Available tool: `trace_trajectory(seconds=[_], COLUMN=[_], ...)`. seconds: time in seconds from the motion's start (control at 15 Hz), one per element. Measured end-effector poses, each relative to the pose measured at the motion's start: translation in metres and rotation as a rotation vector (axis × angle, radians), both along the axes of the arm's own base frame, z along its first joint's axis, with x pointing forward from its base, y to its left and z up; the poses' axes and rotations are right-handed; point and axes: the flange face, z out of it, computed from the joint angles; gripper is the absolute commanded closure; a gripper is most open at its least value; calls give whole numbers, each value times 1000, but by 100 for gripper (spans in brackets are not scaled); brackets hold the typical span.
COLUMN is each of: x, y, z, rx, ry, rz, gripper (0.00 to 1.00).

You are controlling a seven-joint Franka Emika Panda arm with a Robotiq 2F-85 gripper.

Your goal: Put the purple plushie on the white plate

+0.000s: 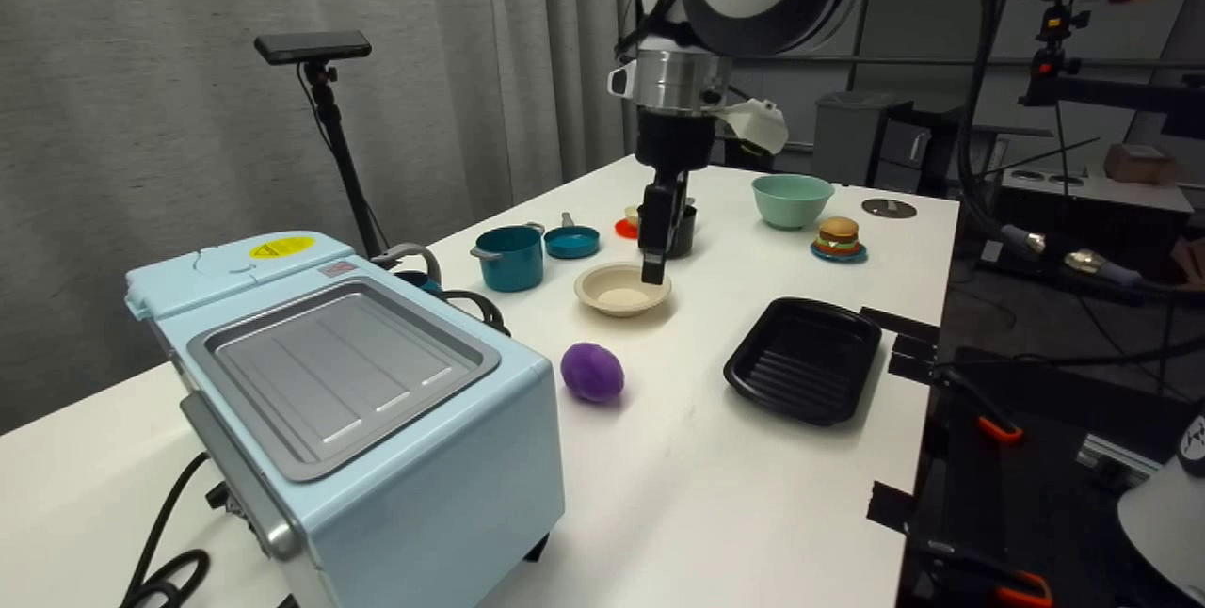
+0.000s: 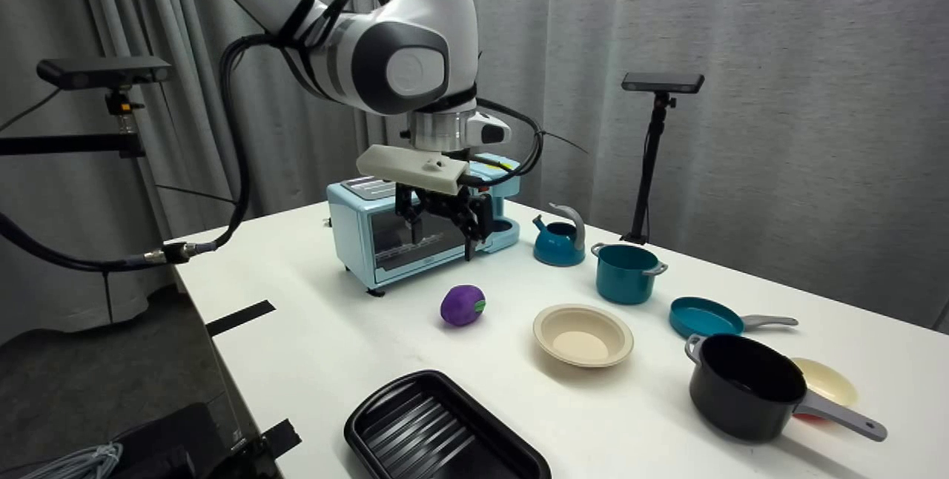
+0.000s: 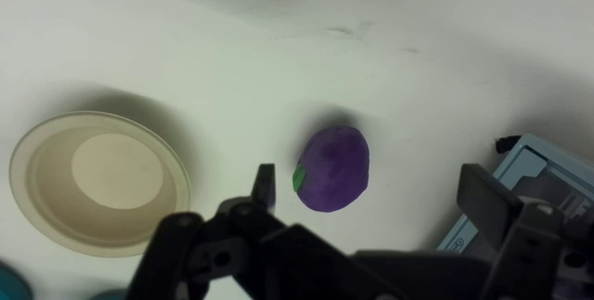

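One rounded purple plushie (image 3: 336, 170) lies on a white table (image 2: 311, 264), near but apart from one round, shallow cream-white plate (image 2: 583, 337), as one black gripper (image 2: 443, 249) hangs above, its two fingers (image 3: 485, 202) spread wide. Only in an exterior view appear one round mint-green bowl (image 1: 793, 202) and one brown-topped toy hamburger (image 1: 837, 235).

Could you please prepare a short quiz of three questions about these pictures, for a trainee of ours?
1. What does the rounded purple plushie rest on: (a) the rectangular black tray, (b) the flat white table, or (c) the round teal pan?
2. True or false: the black two-fingered end effector is open.
3. In the wrist view, the plushie lies between the round cream-coloured plate and which appliance?

Key: 1. b; 2. true; 3. the boxy light-blue toaster oven.
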Motion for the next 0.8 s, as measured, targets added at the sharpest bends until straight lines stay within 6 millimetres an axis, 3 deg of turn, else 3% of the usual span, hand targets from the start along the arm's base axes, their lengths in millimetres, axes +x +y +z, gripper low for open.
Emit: trace_trajectory(seconds=[0.4,0.8], x=[4,18], y=[1,10], z=[-3,-56], rx=[-1,-9], ry=[-2,-57], rz=[0,6], gripper=[0,0])
